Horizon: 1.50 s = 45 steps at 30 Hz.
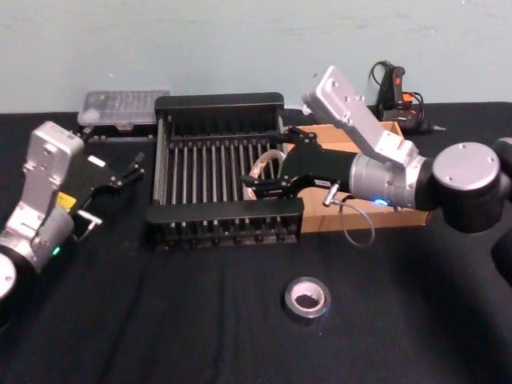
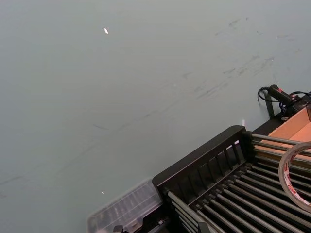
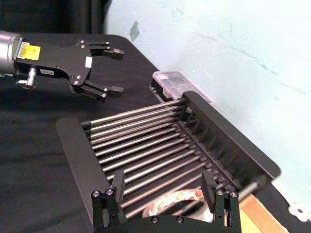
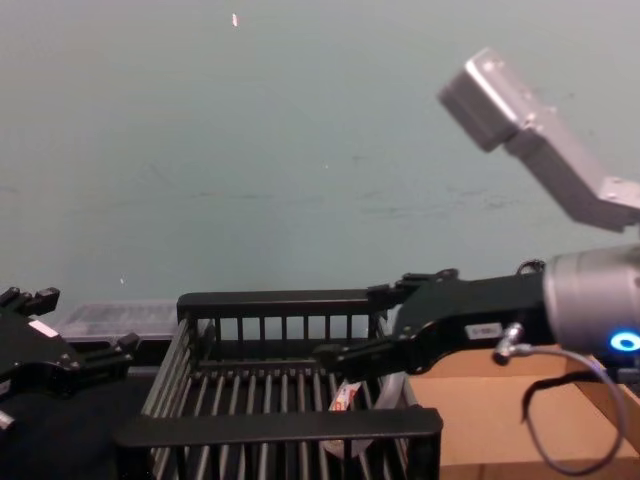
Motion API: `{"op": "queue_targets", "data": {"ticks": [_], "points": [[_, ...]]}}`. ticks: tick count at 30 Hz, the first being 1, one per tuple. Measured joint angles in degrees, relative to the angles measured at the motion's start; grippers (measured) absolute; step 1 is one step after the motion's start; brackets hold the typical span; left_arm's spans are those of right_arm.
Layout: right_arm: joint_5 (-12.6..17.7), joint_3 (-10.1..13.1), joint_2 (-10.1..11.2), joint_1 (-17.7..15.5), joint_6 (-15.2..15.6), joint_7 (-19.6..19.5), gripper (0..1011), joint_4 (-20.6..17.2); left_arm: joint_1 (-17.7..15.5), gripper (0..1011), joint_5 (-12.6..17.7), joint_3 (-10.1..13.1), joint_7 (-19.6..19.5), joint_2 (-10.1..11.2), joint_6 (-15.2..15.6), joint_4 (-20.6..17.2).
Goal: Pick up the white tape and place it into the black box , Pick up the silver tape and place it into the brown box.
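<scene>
The white tape (image 1: 267, 168) lies in the black box (image 1: 210, 103) against its right side, on the bars. It shows too in the right wrist view (image 3: 176, 199), the left wrist view (image 2: 293, 175) and the chest view (image 4: 345, 397). My right gripper (image 1: 272, 160) hangs open just above it, one finger (image 3: 118, 182) on either side, not touching. The silver tape (image 1: 307, 298) lies flat on the black table in front of the crate. The brown box (image 1: 362, 220) stands right of the crate, partly behind my right arm. My left gripper (image 1: 132, 170) stands open left of the crate, holding nothing.
A clear plastic case (image 1: 124, 106) sits behind the crate's left corner. A black and orange tool (image 1: 396, 96) with cables lies behind the brown box. A blue-green wall closes off the back.
</scene>
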Motion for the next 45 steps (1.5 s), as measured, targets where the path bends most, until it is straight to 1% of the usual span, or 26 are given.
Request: {"op": "queue_targets", "data": {"ticks": [1, 2, 4, 5, 8, 10, 11, 12, 15, 16, 17, 18, 23, 24, 26, 27, 30, 33, 37, 42, 45], "points": [[0.38, 0.55, 0.76, -0.62, 0.19, -0.14, 1002, -1.04, 0.0, 1002, 0.0, 0.0, 0.0, 0.0, 0.0, 0.01], [0.38, 0.55, 0.76, -0.62, 0.19, -0.14, 1002, -1.04, 0.0, 1002, 0.0, 0.0, 0.0, 0.0, 0.0, 0.01], [1.17, 1.46, 2.08, -1.78, 0.43, -0.25, 1002, -2.87, 0.0, 1001, 0.0, 0.0, 0.0, 0.0, 0.0, 0.0], [1.67, 2.05, 3.05, -2.61, 0.56, -0.28, 1002, -4.16, 0.0, 1001, 0.0, 0.0, 0.0, 0.0, 0.0, 0.0], [2.37, 2.92, 4.64, -3.98, 0.69, -0.35, 1002, -6.19, 0.0, 1001, 0.0, 0.0, 0.0, 0.0, 0.0, 0.0], [3.17, 3.87, 6.36, -5.47, 0.85, -0.4, 1002, -8.31, 0.0, 1001, 0.0, 0.0, 0.0, 0.0, 0.0, 0.0], [3.4, 4.12, 6.81, -5.89, 0.9, -0.4, 1002, -8.9, 0.0, 1001, 0.0, 0.0, 0.0, 0.0, 0.0, 0.0], [3.98, 4.68, 7.97, -6.91, 1.02, -0.4, 1002, -10.29, 0.0, 1001, 0.0, 0.0, 0.0, 0.0, 0.0, 0.0], [4.78, 5.51, 9.79, -8.53, 1.21, -0.36, 1002, -12.35, 0.0, 1001, 0.0, 0.0, 0.0, 0.0, 0.0, 0.0], [5.28, 5.98, 10.95, -9.56, 1.4, -0.29, 1002, -13.59, 0.0, 1002, 0.0, 0.0, 0.0, 0.0, 0.0, 0.0], [5.55, 6.17, 11.46, -9.99, 1.5, -0.21, 1002, -14.2, 0.0, 1001, 0.0, 0.0, 0.0, 0.0, 0.0, 0.0], [6.04, 6.52, 12.62, -11.01, 1.74, -0.06, 1002, -15.34, 0.0, 1001, 0.0, 0.0, 0.0, 0.0, 0.0, 0.0], [7.28, 6.96, 15.71, -13.67, 2.4, 0.75, 1002, -18.18, 0.0, 1001, 0.0, 0.0, 0.0, 0.0, 0.0, 0.0], [7.64, 6.96, 16.66, -14.53, 2.59, 1.15, 1002, -18.98, 0.0, 1001, 0.0, 0.0, 0.0, 0.0, 0.0, 0.0], [7.95, 6.89, 17.53, -15.21, 2.71, 1.6, 1002, -19.62, 0.0, 1001, 0.0, 0.0, 0.0, 0.0, 0.0, 0.0], [8.23, 6.69, 18.28, -15.8, 2.79, 2.04, 1002, -20.17, 0.0, 1001, 0.0, 0.0, 0.0, 0.0, 0.0, 0.0], [8.62, 6.42, 19.17, -16.34, 2.89, 2.61, 1002, -20.65, 0.0, 1001, 0.0, 0.0, 0.0, 0.0, 0.0, 0.0], [9.08, 5.58, 20.33, -16.93, 3.25, 3.52, 1002, -21.09, 0.0, 1001, 0.0, 0.0, 0.0, 0.0, 0.0, 0.0], [9.21, 4.55, 20.91, -17.06, 3.77, 4.02, 1002, -21.1, 0.0, 1001, 0.0, 0.0, 0.0, 0.0, 0.0, 0.0], [9.15, 3.31, 20.88, -16.73, 4.87, 4.13, 1002, -20.37, 0.0, 1001, 0.0, 0.0, 0.0, 0.0, 0.0, 0.0], [8.85, 2.31, 20.5, -16.14, 5.81, 4.14, 1002, -19.52, 0.0, 1001, 0.0, 0.0, 0.0, 0.0, 0.0, 0.0]]}}
